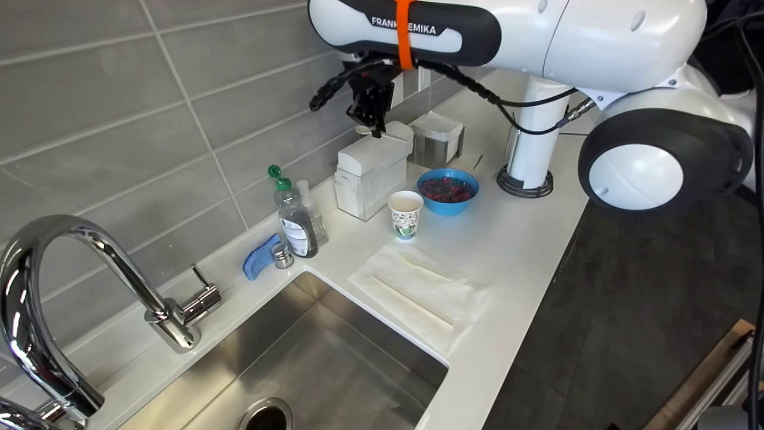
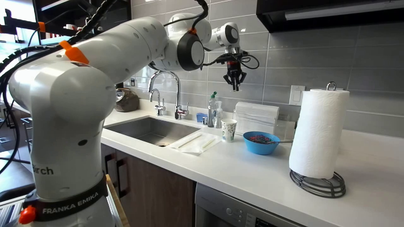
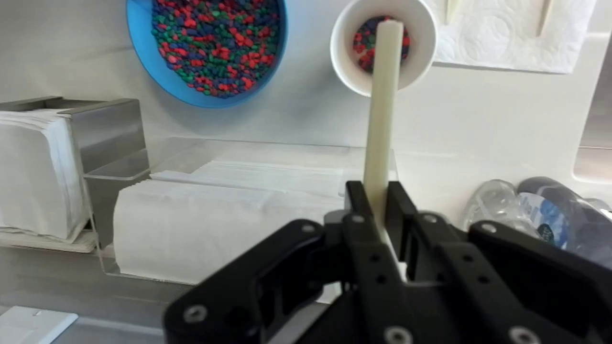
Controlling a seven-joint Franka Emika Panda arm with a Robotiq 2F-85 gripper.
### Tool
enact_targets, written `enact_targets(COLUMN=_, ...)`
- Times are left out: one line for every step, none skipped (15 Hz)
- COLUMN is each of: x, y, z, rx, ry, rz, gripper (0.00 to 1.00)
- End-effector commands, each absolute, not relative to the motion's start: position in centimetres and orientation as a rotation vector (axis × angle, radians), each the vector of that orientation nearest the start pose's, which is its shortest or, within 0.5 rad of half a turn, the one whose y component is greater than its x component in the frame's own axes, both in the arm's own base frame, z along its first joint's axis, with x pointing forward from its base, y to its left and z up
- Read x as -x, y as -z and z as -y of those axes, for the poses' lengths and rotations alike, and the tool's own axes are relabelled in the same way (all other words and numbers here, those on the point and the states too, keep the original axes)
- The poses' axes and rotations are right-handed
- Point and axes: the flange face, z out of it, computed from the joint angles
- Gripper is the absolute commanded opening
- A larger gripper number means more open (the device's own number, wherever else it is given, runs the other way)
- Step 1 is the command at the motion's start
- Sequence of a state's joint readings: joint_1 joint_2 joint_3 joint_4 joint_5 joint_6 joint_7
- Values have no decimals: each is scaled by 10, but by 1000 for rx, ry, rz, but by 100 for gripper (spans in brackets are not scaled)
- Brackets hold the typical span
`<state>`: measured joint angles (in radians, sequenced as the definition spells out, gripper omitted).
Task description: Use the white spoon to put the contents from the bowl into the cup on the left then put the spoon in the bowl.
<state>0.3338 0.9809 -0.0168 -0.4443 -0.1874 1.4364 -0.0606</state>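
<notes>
My gripper [image 3: 375, 187] is shut on the white spoon [image 3: 381, 110]; in the wrist view its pale slim handle runs up across the cup. The spoon's head is hard to make out behind the fingers. In both exterior views the gripper [image 1: 377, 132] [image 2: 235, 89] hangs high above the counter, over the napkin boxes near the wall. The blue bowl [image 1: 447, 207] [image 2: 261, 147] holds red, green and blue grains. To its left in an exterior view stands the upright cup [image 2: 228, 130], printed white. Looking into the cup [image 3: 346, 71] from the wrist, I see some grains at its bottom.
Clear napkin boxes [image 1: 373, 173] [image 1: 437, 143] stand by the wall. A paper-towel roll [image 2: 318, 135] is right of the bowl. A grey handle [image 2: 284, 141] juts over the bowl's rim. Pale utensils [image 1: 412, 301] lie on a paper sheet beside the sink [image 2: 151, 129]. Soap bottle [image 1: 295, 224] behind.
</notes>
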Motion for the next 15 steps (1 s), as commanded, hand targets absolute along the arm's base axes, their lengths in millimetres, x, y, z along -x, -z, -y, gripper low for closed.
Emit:
enact_targets(x=-734, y=-480, z=-225, rx=3152, ry=85, rz=557, gripper=4)
enact_targets(x=-735, y=-480, z=-225, rx=3122, ry=92, rz=554, gripper=4)
enact_targets(x=-735, y=-480, z=-225, rx=3096, ry=87, rz=548, gripper=4)
enact_targets(x=-735, y=-480, z=-223, rx=3091, ry=80, rz=523, gripper=4)
enact_targets(x=-735, y=-479, z=-221, rx=3082, ry=72, rz=503, gripper=4)
enact_targets(x=-735, y=-478, z=-219, rx=3090, ry=54, rz=462, gripper=4)
enact_targets(x=-734, y=-478, z=-215, rx=3091, ry=27, rz=414, gripper=4)
enact_targets(x=-733, y=-476, z=-213, rx=3088, ry=-1, rz=369, gripper=4)
enact_targets(x=-731, y=-475, z=-210, rx=3088, ry=-34, rz=325, gripper=4)
enact_targets(x=-730, y=-473, z=-207, rx=3083, ry=-70, rz=288, gripper=4)
enact_targets(x=-727, y=-471, z=-204, rx=3077, ry=-118, rz=258, gripper=4)
enact_targets(x=-724, y=-468, z=-201, rx=3054, ry=-178, rz=236, gripper=4)
enact_targets(x=-722, y=-465, z=-198, rx=3045, ry=-227, rz=208, gripper=4)
enact_targets(x=-719, y=-463, z=-194, rx=3036, ry=-277, rz=173, gripper=4)
enact_targets(x=-717, y=-461, z=-190, rx=3029, ry=-319, rz=137, gripper=4)
